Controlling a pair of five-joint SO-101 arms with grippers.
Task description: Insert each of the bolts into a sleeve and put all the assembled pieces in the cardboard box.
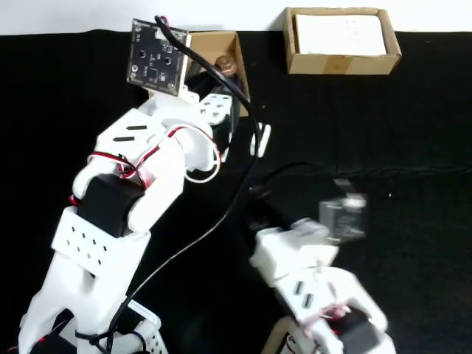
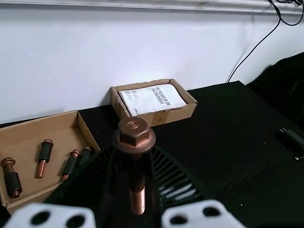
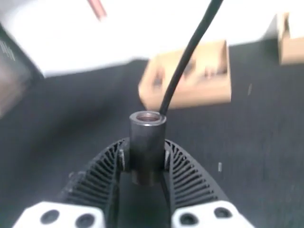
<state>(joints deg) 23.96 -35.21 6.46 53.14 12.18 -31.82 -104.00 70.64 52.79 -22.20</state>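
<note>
right gripper (image 3: 146,166): pinching an upright dark sleeve (image 3: 147,137), open end up, toward 5 o'clock of the table (image 1: 413,147).
left gripper (image 2: 135,190): clamped on a copper bolt (image 2: 134,137), hex head up, toward 11 o'clock.
cardboard box (image 2: 57,124): 12 o'clock edge, assembled pieces (image 2: 44,154) lying inside.
second box (image 2: 175,113): 1 o'clock, paper inside.
</note>
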